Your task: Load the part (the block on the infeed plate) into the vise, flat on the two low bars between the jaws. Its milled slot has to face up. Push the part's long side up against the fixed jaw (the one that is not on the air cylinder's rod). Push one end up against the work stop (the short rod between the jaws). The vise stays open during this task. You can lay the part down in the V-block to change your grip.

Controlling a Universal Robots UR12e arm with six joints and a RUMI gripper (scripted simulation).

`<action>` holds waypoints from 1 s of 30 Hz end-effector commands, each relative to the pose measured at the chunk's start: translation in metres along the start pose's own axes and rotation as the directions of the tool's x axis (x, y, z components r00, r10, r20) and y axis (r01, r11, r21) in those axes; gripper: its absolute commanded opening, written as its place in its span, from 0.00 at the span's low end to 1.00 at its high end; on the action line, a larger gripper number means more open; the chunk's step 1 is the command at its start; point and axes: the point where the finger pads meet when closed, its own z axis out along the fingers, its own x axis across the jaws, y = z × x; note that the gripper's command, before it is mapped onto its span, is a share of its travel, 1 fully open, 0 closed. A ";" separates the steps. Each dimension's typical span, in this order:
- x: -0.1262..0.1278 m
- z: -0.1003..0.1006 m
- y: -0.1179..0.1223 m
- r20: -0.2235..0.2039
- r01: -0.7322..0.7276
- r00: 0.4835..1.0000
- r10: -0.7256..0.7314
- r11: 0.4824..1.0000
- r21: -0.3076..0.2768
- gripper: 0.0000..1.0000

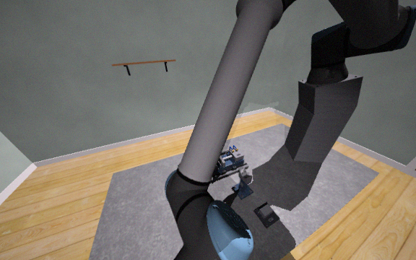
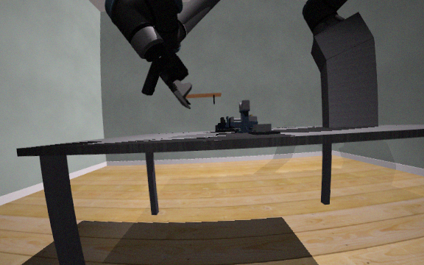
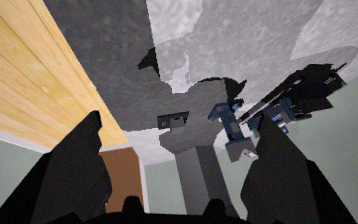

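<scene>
The part, a grey block (image 1: 265,210) (image 2: 262,127) (image 3: 177,125), sits on the dark infeed plate (image 1: 271,219) (image 3: 164,121). Its slot cannot be made out. The vise (image 1: 232,161) (image 2: 230,124) (image 3: 286,111) stands beyond, partly behind the arm in the top view; its bars and work stop are too small to tell apart. The grey V-block (image 1: 244,172) (image 2: 244,105) (image 3: 240,149) stands on a blue stand, empty as far as I can see. My gripper (image 2: 189,96) (image 3: 179,113) is open and empty, tilted, high above the table and well away from the part. The top view does not show its fingers.
The blue stand (image 1: 243,190) (image 3: 229,123) rises between the vise and the infeed plate. A large grey angular column (image 1: 323,119) (image 2: 352,81) (image 3: 197,175) stands behind the fixtures. The table's front edge (image 2: 197,144) runs below my gripper. A shelf (image 1: 144,63) hangs on the wall.
</scene>
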 end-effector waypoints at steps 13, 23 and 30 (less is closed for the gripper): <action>0.000 0.031 0.049 0.157 -0.453 0.887 0.434 0.885 0.112 1.00; 0.004 0.042 0.086 0.259 -0.646 0.752 0.606 0.756 0.108 1.00; 0.010 0.050 0.123 0.346 -0.782 0.602 0.719 0.619 0.073 1.00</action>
